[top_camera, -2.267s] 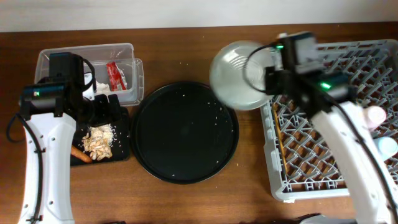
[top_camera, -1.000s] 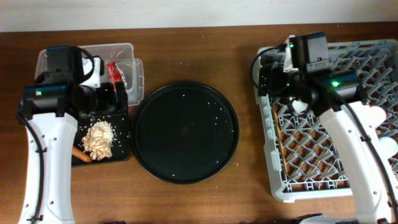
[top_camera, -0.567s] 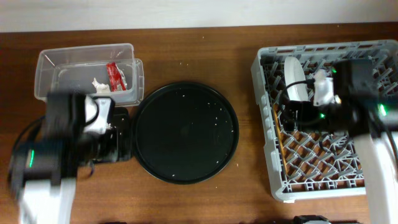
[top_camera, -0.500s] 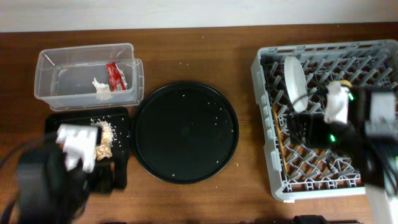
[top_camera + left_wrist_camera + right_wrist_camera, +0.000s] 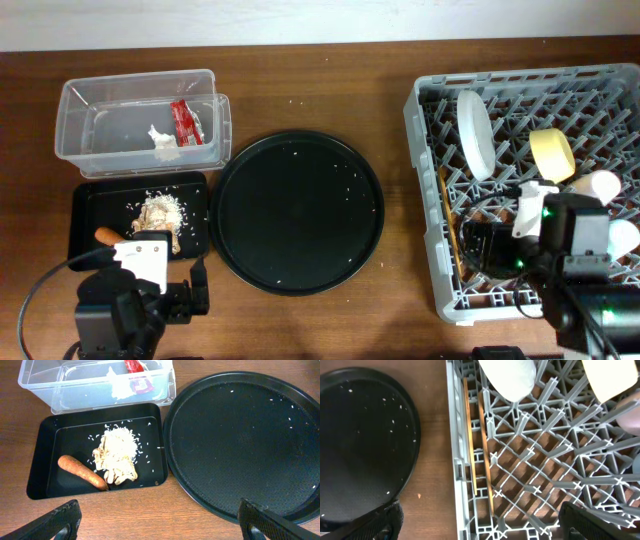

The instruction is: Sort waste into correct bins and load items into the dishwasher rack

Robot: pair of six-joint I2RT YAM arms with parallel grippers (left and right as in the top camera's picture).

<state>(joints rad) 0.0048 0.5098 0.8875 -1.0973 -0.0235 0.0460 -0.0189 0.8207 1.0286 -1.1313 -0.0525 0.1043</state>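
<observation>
The clear tub [image 5: 80, 95] [image 5: 60, 382] holds the red wrapper [image 5: 185, 120] [image 5: 135, 367] and white tissue [image 5: 160, 140] [image 5: 117, 387]. In the black rectangular tray [image 5: 90, 200] [image 5: 45, 475] lie the carrot [image 5: 108, 237] [image 5: 82, 472] and food scraps [image 5: 160, 215] [image 5: 117, 455]. The grey rack [image 5: 425, 100] [image 5: 454, 435] carries the upright white plate [image 5: 475, 135] [image 5: 507, 377], yellow bowl [image 5: 552, 153] [image 5: 612, 377], pink cup [image 5: 600, 185], blue cup [image 5: 622, 235] and chopsticks [image 5: 447, 215] [image 5: 485, 450]. My left gripper [image 5: 188, 298] [image 5: 167, 530] hangs open and empty near the front edge. My right gripper [image 5: 485, 245] [image 5: 485, 530] is open over the rack's left wall.
A large round black tray [image 5: 298, 210] [image 5: 240, 435] flecked with rice grains lies mid-table between the rectangular tray and the rack. Bare wood runs along the back of the table and along the front edge beneath my left gripper.
Both arms have pulled back toward the table's near edge. The right one has left the plate standing in the rack, and the bowl and cups now show.
</observation>
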